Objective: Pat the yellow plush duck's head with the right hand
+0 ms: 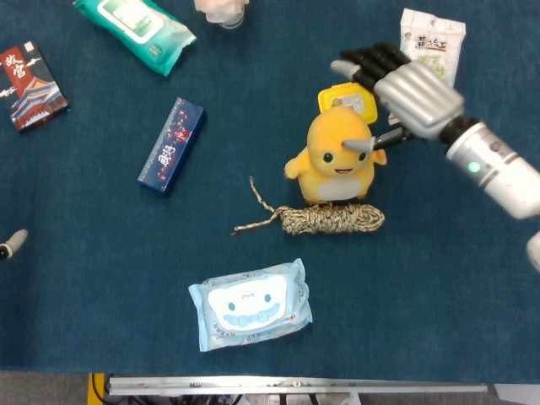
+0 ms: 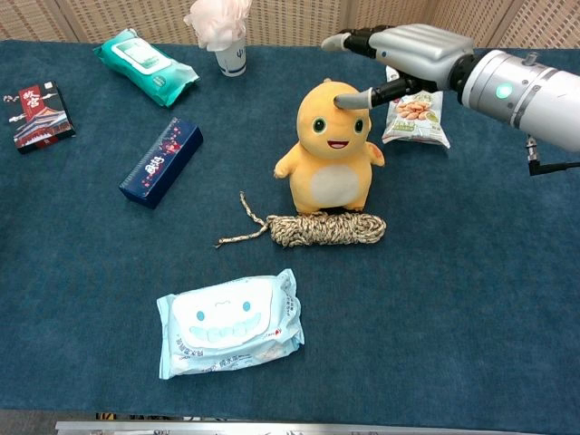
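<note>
Chest view shows the right hand (image 2: 408, 56) spread flat with nothing in it, its four fingers close together, hanging above and just right of the yellow plush duck (image 2: 332, 149) — only the thumb tip lies over the duck's head. The duck stands upright mid-table on the dark blue cloth (image 2: 471, 299), just behind a coiled beige rope (image 2: 326, 229); left hand — a mere sliver at the head view's left edge, state unreadable.

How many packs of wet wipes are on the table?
2. The green wipes pack lies at the far left, near the cup. The light blue wipes pack lies nearest the front edge, in front of the rope coil. None seem hidden.
</note>
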`<action>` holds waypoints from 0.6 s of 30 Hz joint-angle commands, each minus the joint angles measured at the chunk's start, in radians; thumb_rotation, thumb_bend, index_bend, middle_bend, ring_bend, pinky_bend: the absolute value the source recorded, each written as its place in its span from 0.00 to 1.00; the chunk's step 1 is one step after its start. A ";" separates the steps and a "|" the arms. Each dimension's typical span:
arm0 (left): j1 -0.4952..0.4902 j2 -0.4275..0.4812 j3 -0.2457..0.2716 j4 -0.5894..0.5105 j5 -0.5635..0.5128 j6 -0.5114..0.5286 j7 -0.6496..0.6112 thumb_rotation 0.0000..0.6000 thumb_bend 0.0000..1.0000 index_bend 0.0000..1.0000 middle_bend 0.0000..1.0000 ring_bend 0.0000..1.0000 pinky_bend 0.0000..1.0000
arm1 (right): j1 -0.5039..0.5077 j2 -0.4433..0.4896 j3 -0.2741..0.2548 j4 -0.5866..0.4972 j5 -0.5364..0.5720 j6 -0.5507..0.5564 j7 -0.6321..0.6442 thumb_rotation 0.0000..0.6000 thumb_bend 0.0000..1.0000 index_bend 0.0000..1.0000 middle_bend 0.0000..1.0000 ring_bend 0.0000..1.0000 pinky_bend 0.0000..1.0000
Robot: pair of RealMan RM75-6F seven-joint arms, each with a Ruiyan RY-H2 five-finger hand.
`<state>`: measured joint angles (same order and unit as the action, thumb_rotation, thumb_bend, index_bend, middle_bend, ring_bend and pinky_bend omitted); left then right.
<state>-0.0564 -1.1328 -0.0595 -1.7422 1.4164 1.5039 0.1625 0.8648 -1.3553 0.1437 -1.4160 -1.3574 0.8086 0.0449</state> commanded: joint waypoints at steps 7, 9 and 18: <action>0.002 -0.003 -0.001 0.016 0.001 0.005 -0.008 0.90 0.03 0.15 0.07 0.01 0.00 | -0.144 0.150 -0.031 -0.117 0.053 0.141 -0.059 0.41 0.00 0.02 0.08 0.00 0.00; 0.002 -0.002 -0.002 0.015 0.001 0.005 -0.015 0.96 0.03 0.15 0.07 0.01 0.00 | -0.187 0.190 -0.046 -0.143 0.061 0.182 -0.077 0.52 0.00 0.02 0.08 0.00 0.00; -0.001 -0.001 -0.005 0.001 0.018 0.014 -0.009 1.00 0.03 0.15 0.07 0.01 0.00 | -0.385 0.309 -0.107 -0.226 0.054 0.386 -0.093 0.68 0.00 0.02 0.08 0.00 0.00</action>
<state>-0.0566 -1.1345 -0.0643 -1.7393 1.4328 1.5171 0.1508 0.5207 -1.0747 0.0558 -1.6189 -1.2978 1.1527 -0.0487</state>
